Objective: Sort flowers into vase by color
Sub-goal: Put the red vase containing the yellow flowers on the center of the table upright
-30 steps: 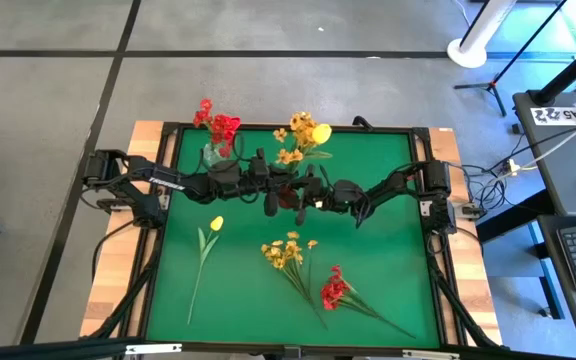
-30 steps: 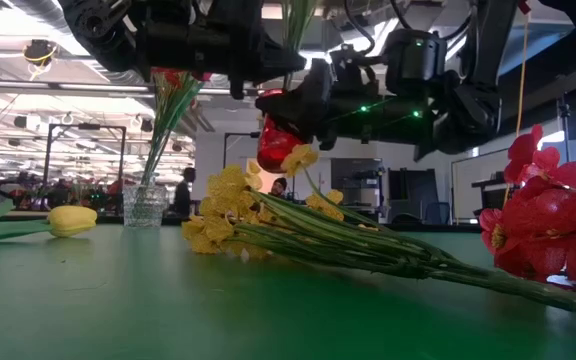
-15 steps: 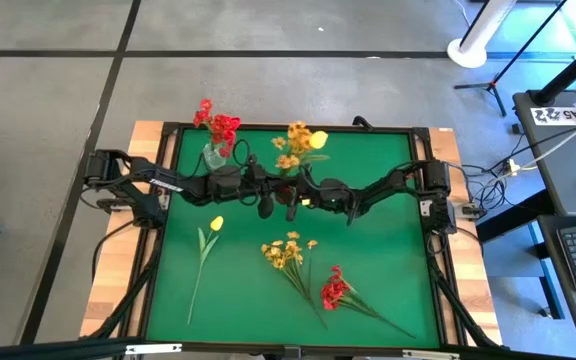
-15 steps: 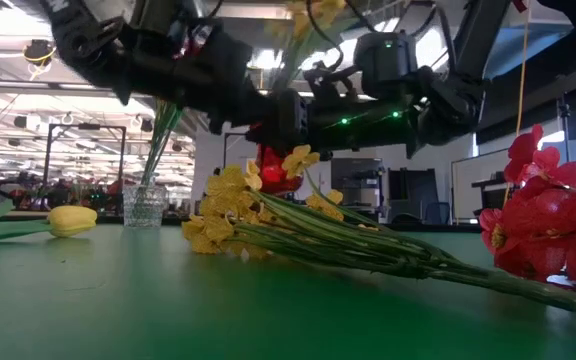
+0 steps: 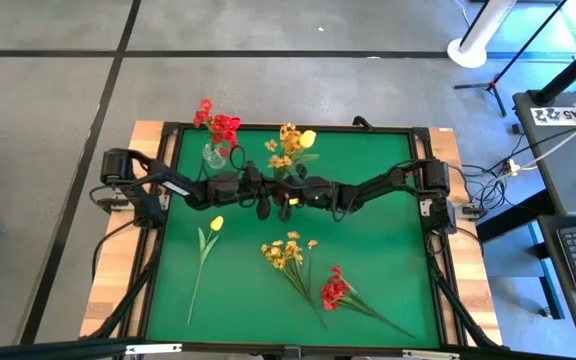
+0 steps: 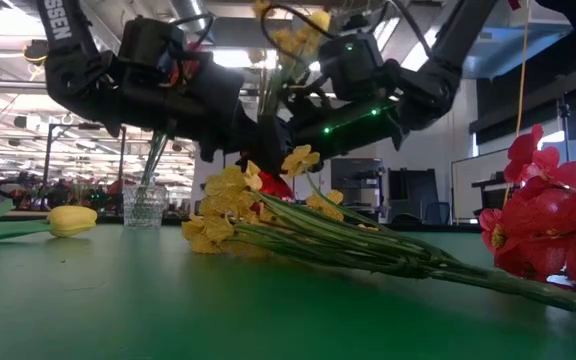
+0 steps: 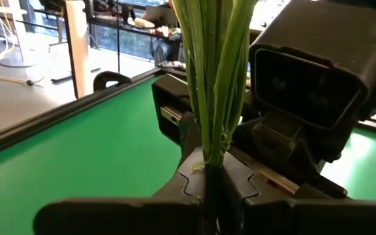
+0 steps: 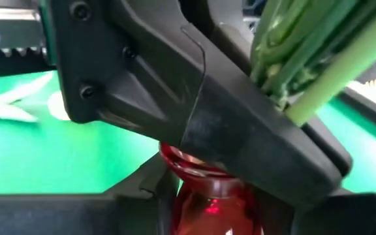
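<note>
The green felt-topped bench is spanned by both dark arms, which meet at its middle. The left end effector is seen clenched on a bunch of green stems standing upright, topped by yellow blossoms. Right against it, the right end effector is grasping a red glass-like vase, so the stems' lower ends are judged to lie just above the vase mouth, long axis vertical: a straight lowering by the left arm is what is called for.

A clear glass vase holding red flowers is seen at the far edge. Three flowers are counted lying flat: one yellow tulip, one yellow spray, one red spray, stems pointing toward the near edge.
</note>
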`<state>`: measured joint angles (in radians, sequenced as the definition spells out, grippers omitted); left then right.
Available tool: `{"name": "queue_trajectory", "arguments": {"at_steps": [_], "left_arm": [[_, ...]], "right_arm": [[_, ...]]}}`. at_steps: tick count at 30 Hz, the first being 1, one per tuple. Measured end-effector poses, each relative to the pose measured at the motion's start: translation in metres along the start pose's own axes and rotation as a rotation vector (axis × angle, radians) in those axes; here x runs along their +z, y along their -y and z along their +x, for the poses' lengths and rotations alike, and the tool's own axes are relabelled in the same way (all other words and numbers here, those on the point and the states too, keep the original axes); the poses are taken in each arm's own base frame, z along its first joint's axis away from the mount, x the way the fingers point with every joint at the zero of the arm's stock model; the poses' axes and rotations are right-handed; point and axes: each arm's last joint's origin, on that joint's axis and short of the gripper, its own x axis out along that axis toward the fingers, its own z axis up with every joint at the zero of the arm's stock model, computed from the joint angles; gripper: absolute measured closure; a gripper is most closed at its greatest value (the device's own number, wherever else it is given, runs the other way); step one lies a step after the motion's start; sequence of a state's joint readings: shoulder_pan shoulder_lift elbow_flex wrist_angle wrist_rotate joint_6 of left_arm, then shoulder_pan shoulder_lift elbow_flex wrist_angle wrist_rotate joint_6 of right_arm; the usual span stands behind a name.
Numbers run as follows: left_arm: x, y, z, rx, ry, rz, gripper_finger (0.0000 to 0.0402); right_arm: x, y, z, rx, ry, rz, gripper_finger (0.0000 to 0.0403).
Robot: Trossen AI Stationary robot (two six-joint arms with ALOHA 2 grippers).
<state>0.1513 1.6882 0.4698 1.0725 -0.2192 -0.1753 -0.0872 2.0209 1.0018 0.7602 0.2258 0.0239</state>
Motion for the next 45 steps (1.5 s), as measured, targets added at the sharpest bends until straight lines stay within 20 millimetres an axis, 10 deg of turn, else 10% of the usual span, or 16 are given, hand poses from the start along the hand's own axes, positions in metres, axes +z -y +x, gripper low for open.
{"name": "queue_trajectory", "arguments": {"at_steps": [15,30,45], "left_arm": [[-0.009,0.001,0.008,-0.030,-0.034,0.005,0.0397],[-0.008,0.005,0.010,-0.055,-0.045,0.007,0.0397],[-0.008,0.007,0.010,-0.094,-0.054,0.013,0.0397]], "right_arm": [[-0.008,-0.001,0.000,0.016,-0.112,0.026,0.0233],[-0.002,-0.006,0.005,0.084,-0.313,0.043,0.0086],[0.023,-0.018,-0.030,0.087,-0.476,-0.015,0.0083]]}}
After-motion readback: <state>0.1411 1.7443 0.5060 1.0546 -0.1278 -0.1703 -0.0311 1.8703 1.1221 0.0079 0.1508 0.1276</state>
